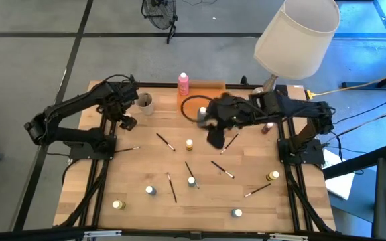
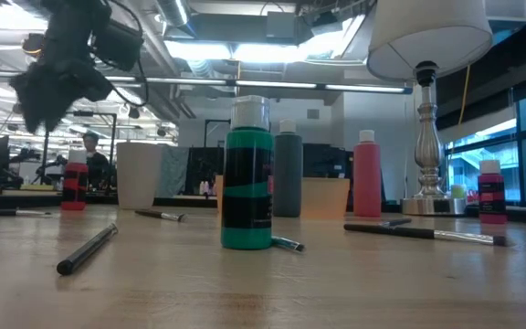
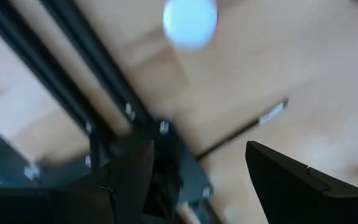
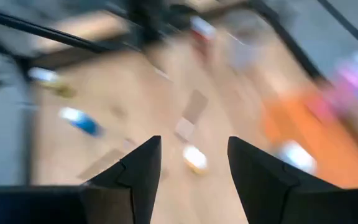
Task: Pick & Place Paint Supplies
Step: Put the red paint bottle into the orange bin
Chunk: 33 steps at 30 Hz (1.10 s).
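Pink bottle (image 1: 183,83) upright at far edge of wooden table (image 1: 133,167), just beside orange tray (image 1: 210,85); small pots scattered nearer: white-lidded (image 1: 189,143) yellow one mid-table, another (image 1: 118,204) at near left, a third (image 1: 273,176) at right, white-lidded (image 1: 151,191) and (image 1: 236,213) toward near edge. Thin dark brushes (image 1: 165,141), (image 1: 222,169), (image 1: 171,187) loose between them, none grasped. Green white-capped bottle (image 2: 247,174) close up in low view, grey bottle (image 2: 288,174) and red one (image 2: 366,174) behind. Right gripper (image 1: 214,137) reaching over mid-table near yellow pot, raised off the table, jaws spread and empty in wrist view. Left gripper (image 1: 127,122) moving by far left, near beige cup (image 1: 144,102), jaws spread, nothing held. Risks, judged: descent near pot could tip it or knock nearby brush rolling; thin brushes lying flat likely to slip from pinch. Cup contents not discernible; tray contents mostly hidden behind right arm, cannot tell.
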Each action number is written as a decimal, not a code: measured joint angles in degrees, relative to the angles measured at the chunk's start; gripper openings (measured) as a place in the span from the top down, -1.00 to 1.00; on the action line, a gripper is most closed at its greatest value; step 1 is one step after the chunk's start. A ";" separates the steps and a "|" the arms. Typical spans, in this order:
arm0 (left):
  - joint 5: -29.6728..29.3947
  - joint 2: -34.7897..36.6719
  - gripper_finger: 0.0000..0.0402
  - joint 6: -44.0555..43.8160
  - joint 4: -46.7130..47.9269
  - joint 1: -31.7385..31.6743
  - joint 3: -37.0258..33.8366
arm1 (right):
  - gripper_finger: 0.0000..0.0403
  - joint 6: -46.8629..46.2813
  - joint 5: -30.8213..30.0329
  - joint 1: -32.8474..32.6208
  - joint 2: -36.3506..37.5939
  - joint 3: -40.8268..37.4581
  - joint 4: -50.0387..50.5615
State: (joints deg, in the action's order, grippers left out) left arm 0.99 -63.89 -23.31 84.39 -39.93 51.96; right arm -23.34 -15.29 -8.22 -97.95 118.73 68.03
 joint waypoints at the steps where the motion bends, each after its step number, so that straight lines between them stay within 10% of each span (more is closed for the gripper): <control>1: 0.45 0.51 -0.25 -0.35 1.15 0.51 0.00 | 0.07 -2.37 -1.69 0.57 0.00 0.58 3.95; 7: 3.96 4.93 -0.25 -4.35 4.29 5.01 0.00 | 0.07 -23.85 -4.79 7.14 -0.03 0.59 22.78; 33: 0.10 19.94 -0.25 -25.97 4.18 25.13 0.00 | -0.53 -18.24 0.44 22.53 -2.25 -12.77 21.99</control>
State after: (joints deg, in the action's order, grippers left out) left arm 1.09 -43.96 -49.28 88.56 -14.80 51.96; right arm -41.59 -14.85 14.31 -100.20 105.96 90.02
